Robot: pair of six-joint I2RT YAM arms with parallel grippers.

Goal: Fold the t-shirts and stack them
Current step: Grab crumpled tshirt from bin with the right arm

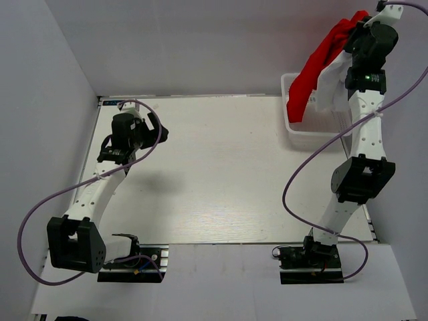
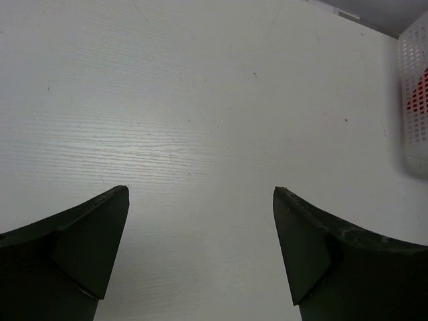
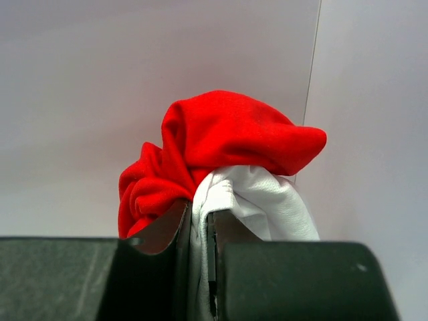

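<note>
My right gripper [image 3: 199,215] is raised high over the back right corner, shut on a pinch of the white t-shirt [image 3: 267,200]. The red t-shirt [image 3: 227,144] is bunched over the same fingers and lifted along with it. From above, the red t-shirt [image 1: 315,63] hangs down to the left of the right gripper [image 1: 356,30] and the white t-shirt [image 1: 332,83] dangles beside it, both over the basket. My left gripper [image 2: 200,200] is open above bare tabletop at the left, holding nothing; the top view shows the left gripper [image 1: 159,132] far from the shirts.
A white lattice basket [image 1: 294,127] stands at the table's back right, under the hanging shirts; its wall [image 2: 414,114] shows at the right edge of the left wrist view. Grey walls close in the table on the left, back and right.
</note>
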